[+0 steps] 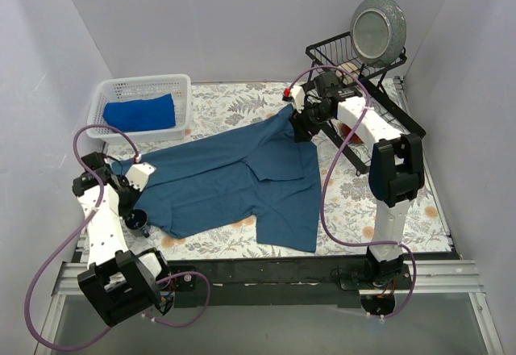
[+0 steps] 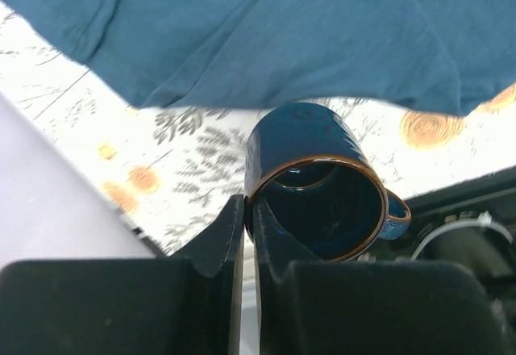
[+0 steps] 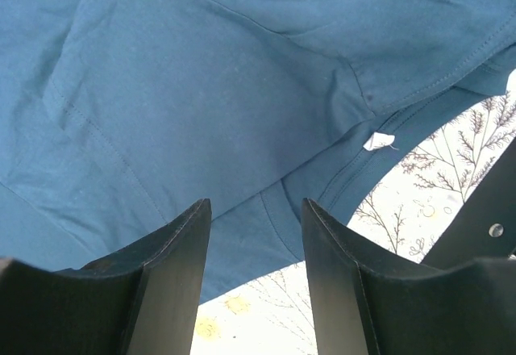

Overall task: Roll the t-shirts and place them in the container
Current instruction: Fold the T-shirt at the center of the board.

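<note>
I have the dark teal t-shirt (image 1: 234, 181) spread flat across the middle of the worktop (image 1: 355, 202), its long side running from the left arm up toward the dish rack (image 1: 334, 52). One flap hangs down toward the near edge and stops just short of it. The royal blue t-shirt (image 1: 141, 113) lies folded in the white basket (image 1: 145, 85) at the far left corner.

My left fingers (image 2: 230, 234) are nearly closed with only a mug's rim between them and no cloth in the gap. They hover over bare worktop just short of the shirt's left hem. A dark blue mug (image 2: 314, 185) hangs by its rim between them, mouth toward the wrist camera.

My right fingers (image 3: 181, 250) stand apart, gripping nothing, above the shirt's far right corner, where a seam and a small white tag (image 3: 377, 140) run along the edge. The rack with its plate (image 1: 377, 28) sits close behind that arm. The roomiest bare patch is to the right of the shirt.
</note>
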`<control>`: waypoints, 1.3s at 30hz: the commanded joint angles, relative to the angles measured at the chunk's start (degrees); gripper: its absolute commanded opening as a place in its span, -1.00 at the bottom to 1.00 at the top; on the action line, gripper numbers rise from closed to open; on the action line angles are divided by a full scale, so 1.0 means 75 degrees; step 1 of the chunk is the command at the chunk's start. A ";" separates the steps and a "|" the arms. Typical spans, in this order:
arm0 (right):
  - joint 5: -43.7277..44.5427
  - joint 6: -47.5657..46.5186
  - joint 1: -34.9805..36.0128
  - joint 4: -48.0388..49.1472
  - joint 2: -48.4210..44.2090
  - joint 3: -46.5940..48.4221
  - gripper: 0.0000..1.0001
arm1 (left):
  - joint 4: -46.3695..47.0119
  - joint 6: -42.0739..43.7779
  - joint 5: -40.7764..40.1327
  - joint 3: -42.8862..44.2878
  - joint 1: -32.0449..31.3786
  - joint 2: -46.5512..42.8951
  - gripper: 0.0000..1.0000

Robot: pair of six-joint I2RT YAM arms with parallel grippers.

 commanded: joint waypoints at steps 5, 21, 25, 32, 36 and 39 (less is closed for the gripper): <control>0.0147 -0.0283 -0.0029 0.0175 -0.0190 -0.0355 0.13 | -0.1212 0.1223 -0.1410 0.1440 0.0750 0.0175 -1.00; -0.0111 -0.0225 -0.0322 0.0597 -0.0179 -0.0718 0.12 | -0.0148 0.2735 0.0165 0.2239 0.6164 0.1980 -1.00; -0.0228 -0.0061 -0.0310 0.0679 -0.0062 -0.0742 0.12 | -0.0100 0.2901 0.0775 0.2016 0.6507 0.1793 -1.00; -0.0264 -0.0025 -0.0310 0.0691 0.0009 -0.0742 0.12 | 0.0754 0.2303 0.1282 0.1723 0.6507 0.1628 -1.00; -0.0216 -0.0096 -0.0310 0.0644 0.0032 -0.0765 0.11 | 0.0885 0.2326 0.1235 0.1337 0.6507 0.1640 -1.00; -0.0217 -0.0096 -0.0322 0.0656 0.0032 -0.0823 0.12 | 0.0908 0.2384 0.1270 0.1044 0.6518 0.1628 -1.00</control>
